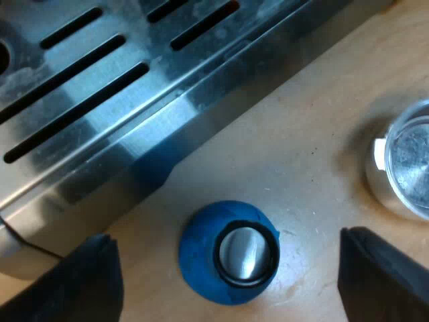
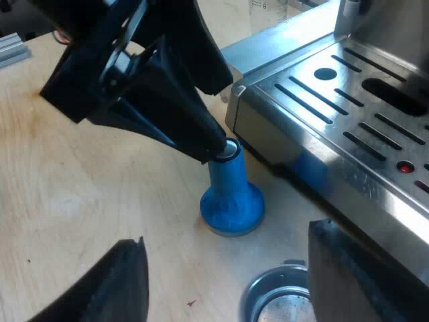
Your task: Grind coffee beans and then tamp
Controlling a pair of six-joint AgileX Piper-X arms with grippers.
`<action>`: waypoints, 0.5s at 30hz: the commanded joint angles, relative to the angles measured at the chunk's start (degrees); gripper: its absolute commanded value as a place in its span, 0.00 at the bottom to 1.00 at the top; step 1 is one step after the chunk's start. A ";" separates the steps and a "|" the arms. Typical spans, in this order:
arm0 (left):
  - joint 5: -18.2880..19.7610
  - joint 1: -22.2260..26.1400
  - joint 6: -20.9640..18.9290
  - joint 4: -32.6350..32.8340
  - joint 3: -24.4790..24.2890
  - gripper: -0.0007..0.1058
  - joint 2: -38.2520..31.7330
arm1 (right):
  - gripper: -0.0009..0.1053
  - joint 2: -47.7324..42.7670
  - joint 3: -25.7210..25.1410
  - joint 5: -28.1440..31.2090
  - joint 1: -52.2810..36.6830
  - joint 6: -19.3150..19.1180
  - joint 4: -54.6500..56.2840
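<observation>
There is one blue tamper point(image 1: 231, 253), one metal holder point(image 1: 407, 161), one espresso machine point(image 1: 134, 144) and one measuring glass point(image 2: 268, 9)

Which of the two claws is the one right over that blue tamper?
The left claw: its open fingers stand either side of the blue tamper, while the right claw hangs farther off, by the metal holder.

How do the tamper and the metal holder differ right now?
The tamper is blue with a silver cap; the metal holder is bare metal. The tamper stands upright on its wide base; the holder's open basket faces up. My left gripper brackets the tamper, open; the holder is not gripped. Both sit on the wooden table beside the espresso machine.
</observation>
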 commanded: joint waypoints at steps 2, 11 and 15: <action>2.88 0.23 -0.57 -0.12 -0.34 0.65 2.11 | 0.52 -0.17 -0.16 -0.61 0.07 0.78 -0.82; 2.99 0.12 0.36 -0.90 -0.42 0.65 6.23 | 0.52 -0.17 -0.16 -0.61 0.07 0.77 -0.82; 3.71 0.12 0.36 -2.76 -0.42 0.65 8.24 | 0.52 -0.17 -0.16 -0.61 0.07 0.77 -0.82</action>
